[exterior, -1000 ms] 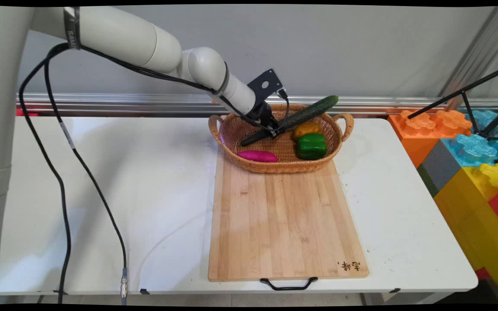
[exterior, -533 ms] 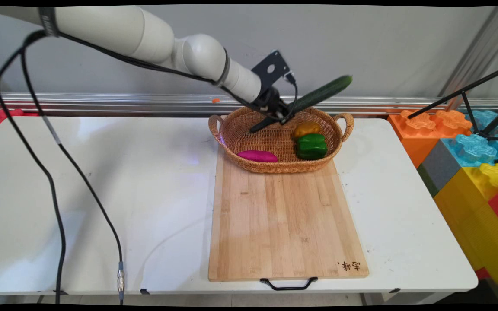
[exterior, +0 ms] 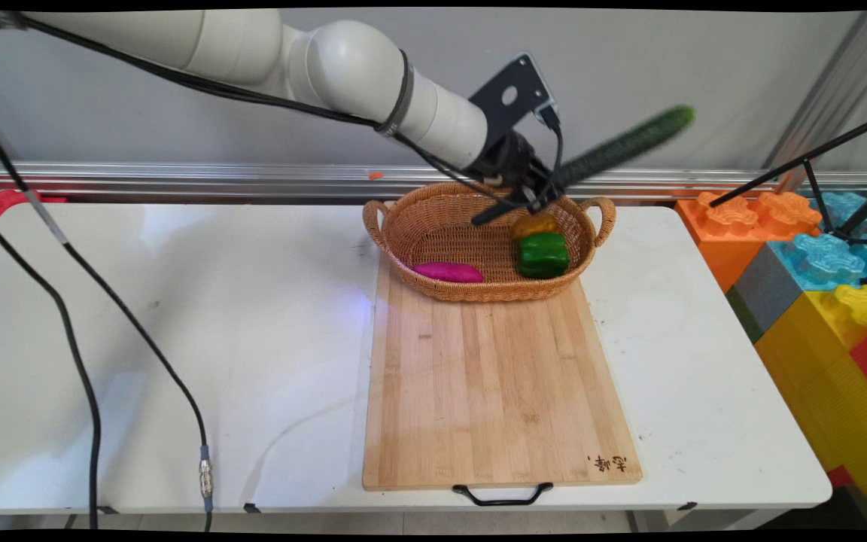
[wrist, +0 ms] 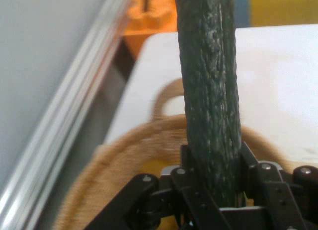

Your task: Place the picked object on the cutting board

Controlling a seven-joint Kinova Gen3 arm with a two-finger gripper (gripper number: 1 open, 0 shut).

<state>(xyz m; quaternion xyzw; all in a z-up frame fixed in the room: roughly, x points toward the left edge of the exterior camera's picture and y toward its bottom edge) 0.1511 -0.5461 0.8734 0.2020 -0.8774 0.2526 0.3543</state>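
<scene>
My gripper (exterior: 535, 192) is shut on a long dark green cucumber (exterior: 622, 147), held in the air above the back right of a wicker basket (exterior: 433, 290). The cucumber slants up to the right, past the basket's right handle. In the hand view the cucumber (wrist: 209, 101) rises straight out from between the fingers (wrist: 186, 163), and the gripper (wrist: 213, 183) clamps its lower end over the basket rim (wrist: 124, 145). Inside the basket lie a purple sweet potato (exterior: 448, 272), a green pepper (exterior: 543, 254) and a yellow-orange pepper (exterior: 532, 224).
The basket stands on the far end of a wooden cutting board (exterior: 497, 384) with a black handle at its near edge. Big coloured toy blocks (exterior: 817, 278) are stacked off the table's right side. Black cables (exterior: 87, 301) hang over the table's left part.
The gripper has lifted the cucumber up out of the basket and carried it to the right; the cucumber's far tip now sits higher and further right.
</scene>
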